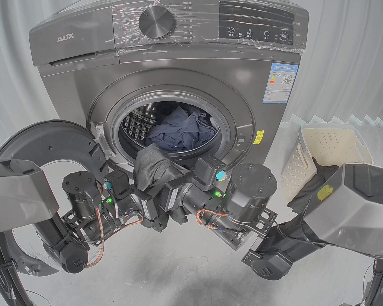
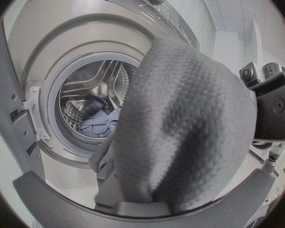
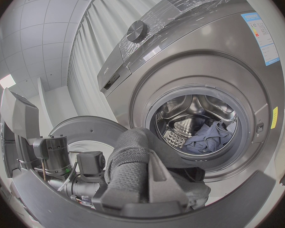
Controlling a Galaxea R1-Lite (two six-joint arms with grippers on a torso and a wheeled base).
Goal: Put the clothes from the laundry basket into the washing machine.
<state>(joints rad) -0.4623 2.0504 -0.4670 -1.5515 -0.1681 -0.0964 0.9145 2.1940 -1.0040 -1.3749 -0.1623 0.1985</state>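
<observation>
Grey garment (image 1: 151, 166): you have it bunched and lifted at lower centre of the head view, just in front of the lower lip of the drum opening, outside the drum. A fold hangs down below the grippers.
Right gripper (image 1: 168, 194): clamped on the grey garment. In the right wrist view the knit cloth is wedged between its fingers (image 3: 160, 174) and humps up over them.
Left gripper (image 1: 151, 211): it sits just below and left of the right one, against the garment's lower part. The cloth covers it in the left wrist view, so you cannot tell its grip.
Blue clothes (image 1: 178, 130): a crumpled pile inside the drum, resting on its floor toward the right, behind the grey garment.
Washing machine (image 1: 170, 64): fills the upper centre of the frame. Its door (image 1: 42, 145) is swung fully open at left.
Laundry basket (image 1: 327, 143): pale and perforated, on the floor at right, beside the machine's lower right corner, well apart from both grippers.
Dark cloth (image 1: 315, 183): hangs over the basket's near rim, partly hidden by the right arm.
</observation>
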